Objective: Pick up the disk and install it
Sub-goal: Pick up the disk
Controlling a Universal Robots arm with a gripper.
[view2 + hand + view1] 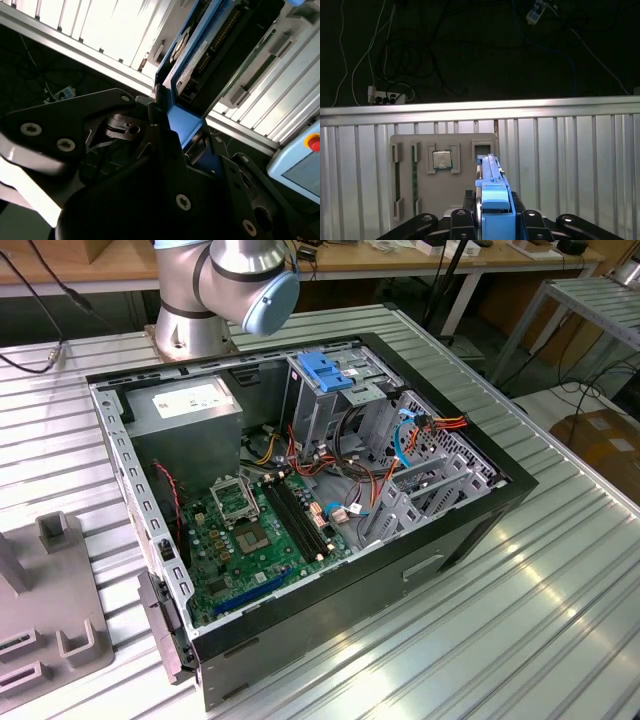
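Observation:
In both wrist views my gripper [492, 220] is shut on the disk [491, 192], its black fingers [462, 220] pressing on either side of the blue bracket. In the first wrist view the disk stands edge-on, above the slatted metal table. The second wrist view shows the disk [210, 50] slanting away from my gripper [175, 127], with a white label strip and a connector row along its dark edge. In the exterior view the open computer case [480, 520] lies on the table, with a drive cage [330, 390] near its far wall.
A grey parts tray [445, 192] holding a processor chip [442, 159] lies on the table beyond the disk; the same tray [50, 620] sits at the exterior view's left. The arm's base [200, 310] stands behind the case. Inside are a motherboard [260, 530], a power supply [185, 410] and loose cables [420, 430].

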